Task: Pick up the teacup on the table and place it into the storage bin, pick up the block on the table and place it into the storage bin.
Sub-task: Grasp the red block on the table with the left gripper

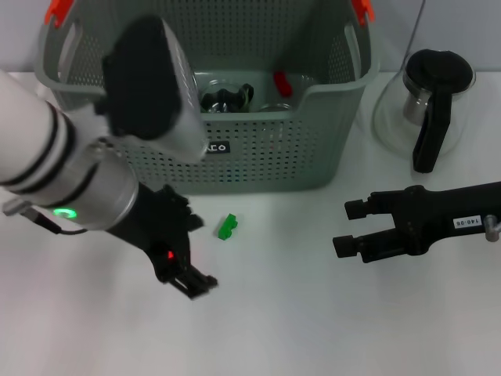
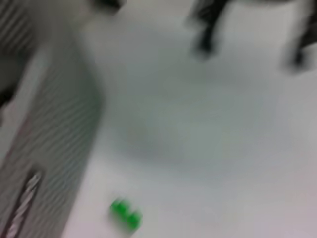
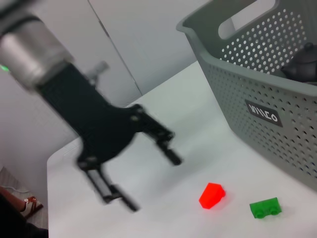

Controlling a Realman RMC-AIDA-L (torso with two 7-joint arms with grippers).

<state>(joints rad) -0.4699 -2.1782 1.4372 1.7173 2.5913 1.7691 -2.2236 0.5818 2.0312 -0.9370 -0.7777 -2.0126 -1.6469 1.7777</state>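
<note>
The grey-green storage bin [image 1: 258,157] stands at the back centre. Inside it lies glassware that looks like the teacup [image 1: 225,98], with a small red piece [image 1: 282,82] beside it. A green block [image 1: 227,226] rests on the table just in front of the bin and also shows in the left wrist view [image 2: 125,214]. In the right wrist view a red block [image 3: 212,195] lies close to the green block [image 3: 265,208]. My left gripper [image 1: 197,252] hovers open and empty just left of the green block. My right gripper [image 1: 350,227] is open and empty at the right.
A glass teapot [image 1: 430,102] with a black lid and handle stands right of the bin. White table stretches in front of both grippers. The bin's perforated wall [image 2: 49,124] is close beside the left wrist.
</note>
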